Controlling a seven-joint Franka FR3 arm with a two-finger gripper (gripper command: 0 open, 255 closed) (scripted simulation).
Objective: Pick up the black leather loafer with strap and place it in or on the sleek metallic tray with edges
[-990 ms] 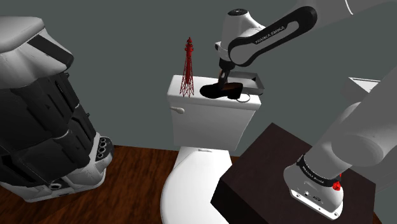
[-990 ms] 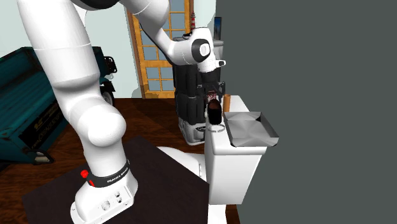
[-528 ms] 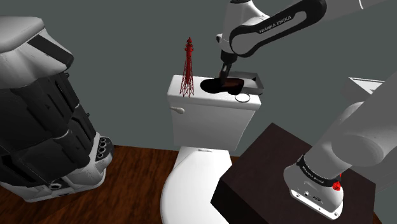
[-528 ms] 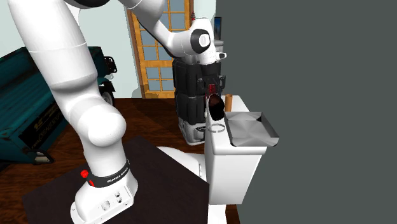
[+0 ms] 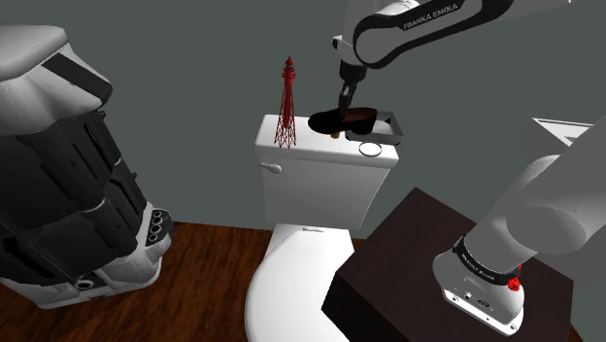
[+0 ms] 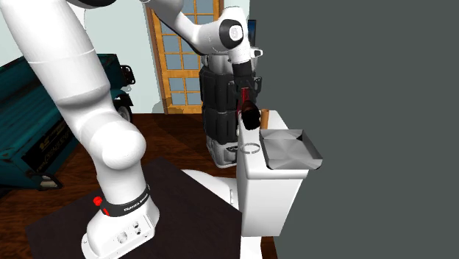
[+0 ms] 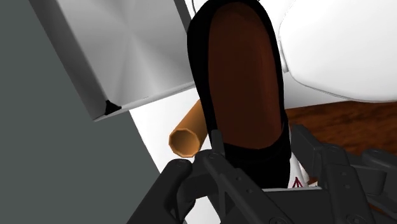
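Shoulder view, gripper (image 5: 345,105) grasping black loafer (image 5: 333,120) (brown inside), above tank (image 5: 325,180), near tray (image 5: 395,125).

The shoulder view looks from beside the stand (image 5: 398,262) across to the toilet tank (image 5: 320,185), the second exterior view sees that tank end-on, and the wrist view looks closely down on it.

The white arm (image 5: 549,206) rises from the shoulder view's lower right, arcs along the top of the frame and bends its wrist downward. At upper centre the black gripper (image 5: 343,105) points down, fingers clamped on the loafer (image 5: 342,120).
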